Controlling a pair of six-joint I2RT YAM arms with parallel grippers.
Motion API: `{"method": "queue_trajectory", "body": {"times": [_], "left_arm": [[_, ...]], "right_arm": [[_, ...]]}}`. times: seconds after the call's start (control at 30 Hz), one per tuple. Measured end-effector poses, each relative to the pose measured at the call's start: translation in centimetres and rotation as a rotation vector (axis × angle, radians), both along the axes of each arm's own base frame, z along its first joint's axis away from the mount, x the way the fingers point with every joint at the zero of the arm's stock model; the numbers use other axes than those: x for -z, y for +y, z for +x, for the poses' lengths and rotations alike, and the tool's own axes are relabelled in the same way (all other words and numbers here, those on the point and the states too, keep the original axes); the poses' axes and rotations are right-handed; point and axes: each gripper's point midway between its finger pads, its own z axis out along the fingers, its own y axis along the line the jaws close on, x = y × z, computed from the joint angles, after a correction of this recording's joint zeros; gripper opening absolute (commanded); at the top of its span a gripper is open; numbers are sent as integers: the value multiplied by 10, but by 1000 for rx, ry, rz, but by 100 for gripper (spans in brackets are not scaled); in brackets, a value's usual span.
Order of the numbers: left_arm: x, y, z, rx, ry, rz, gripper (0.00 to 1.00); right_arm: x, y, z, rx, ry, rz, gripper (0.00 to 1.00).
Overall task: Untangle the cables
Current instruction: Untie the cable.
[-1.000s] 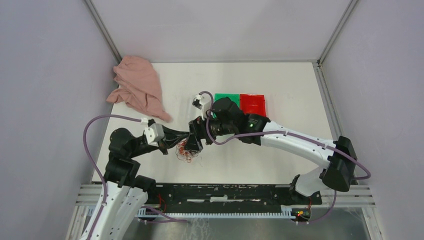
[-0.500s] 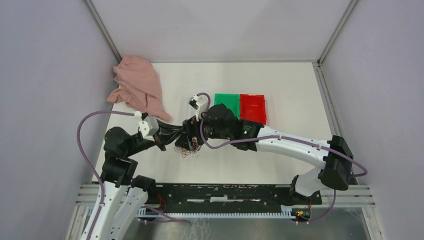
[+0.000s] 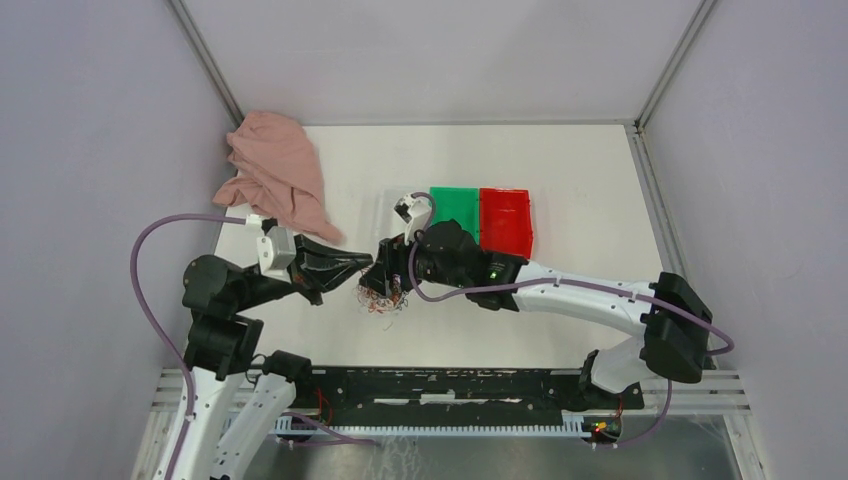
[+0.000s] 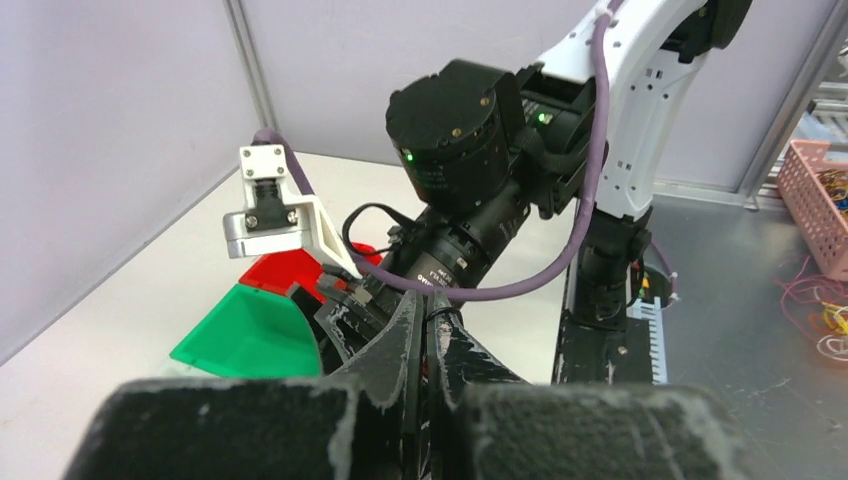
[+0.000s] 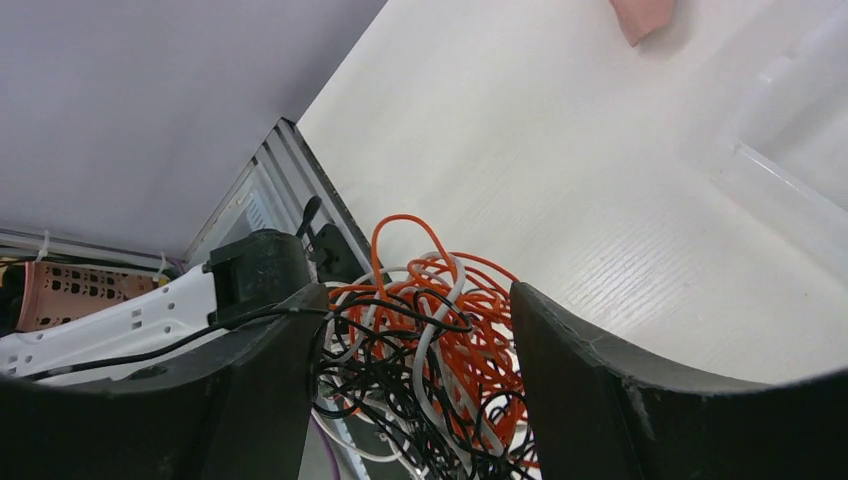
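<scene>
tangled cables [image 3: 380, 297] outside green bin [image 3: 455, 205] and red bin [image 3: 505, 218]
left pincer [image 4: 420, 335] closed; right pincer [image 5: 410, 305] spread, cables between its jaws

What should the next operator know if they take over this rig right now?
Left gripper: shut, tip right by the wad; whether it pinches a strand cannot be made out.
Right gripper: open, one finger on each side of the cables.
Cables: one tangled wad of orange, black and whitish wire between the two grippers, near the middle of the table, left of the green bin and red bin.
Done: no strand separated yet.
Left: probably close the right gripper on a loop, then draw the strands apart.
</scene>
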Motion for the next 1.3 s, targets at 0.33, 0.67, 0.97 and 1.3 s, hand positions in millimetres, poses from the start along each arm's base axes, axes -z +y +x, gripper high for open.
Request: {"method": "queue_trajectory", "body": {"times": [0.33,0.67,0.97,1.3], "left_arm": [[-25,-2,1,13,-6,-14,3],[-42,-4,12,8,-5,-14,3],[-57,-7,32,-23,14,-19,3],[-64,-7,37,-42,21,-23,3]], "right_arm": [[46,-20,2,70,34,-65,71],[73,-38,0,123,58,-77,69],[72,-46,8,190,36,-26,73],[63,-66,6,224,23,-9,81]]}}
